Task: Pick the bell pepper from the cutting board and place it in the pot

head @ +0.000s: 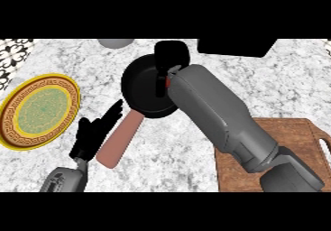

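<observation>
Your right hand (169,56) hangs over the pot (142,90), curled around the bell pepper (168,84), not released yet. The cutting board (287,149) is bare; your left hand (94,131) rests open.

The right forearm (221,117) lies across the pot's right edge, covering only part of its opening. Bare counter (287,85) lies open right of it; the plate (38,110) and left hand (94,131) crowd the left.
</observation>
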